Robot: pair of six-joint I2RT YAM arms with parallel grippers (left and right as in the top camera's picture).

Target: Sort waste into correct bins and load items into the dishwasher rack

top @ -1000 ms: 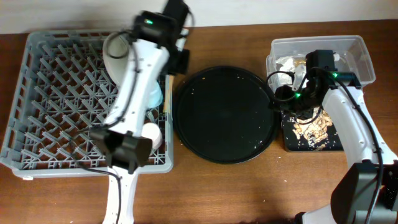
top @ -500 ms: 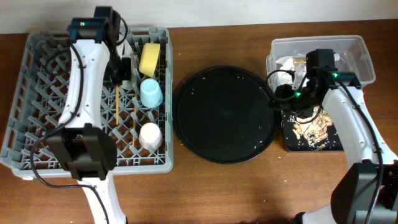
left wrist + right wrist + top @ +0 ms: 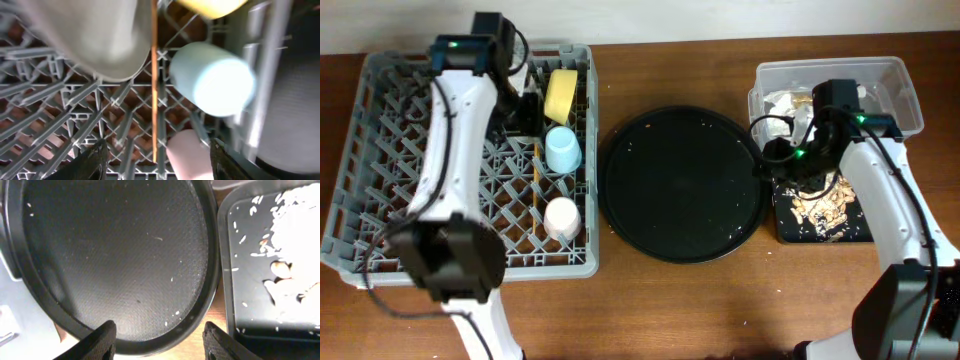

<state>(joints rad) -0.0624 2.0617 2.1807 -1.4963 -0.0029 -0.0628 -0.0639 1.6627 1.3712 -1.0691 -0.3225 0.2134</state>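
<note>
The grey dishwasher rack [image 3: 380,150] holds the yellow bowl [image 3: 560,92], the light blue cup [image 3: 562,150], the pale pink cup [image 3: 560,215] and a wooden chopstick [image 3: 535,165]. My left gripper [image 3: 525,110] hangs open over the rack's back. The left wrist view shows the grey plate [image 3: 95,40], the chopstick [image 3: 154,90], the blue cup [image 3: 212,75] and the pink cup [image 3: 187,155] below the open left gripper [image 3: 157,162], which grips nothing. My right gripper [image 3: 160,342] stands open and empty. White napkins [image 3: 785,100] lie in the clear tub [image 3: 880,75]; food scraps [image 3: 820,205] lie in the shallow black tray [image 3: 860,235].
The large round black tray [image 3: 680,185] lies between the rack and the bins, with a few crumbs on it. My right gripper [image 3: 775,160] hovers over its right rim [image 3: 200,320], beside the shallow black tray [image 3: 250,305]. Bare wood runs along the table's front.
My left arm swung from the rack's right edge to its back middle, and its jaws went from shut to open. The right arm has not moved.
</note>
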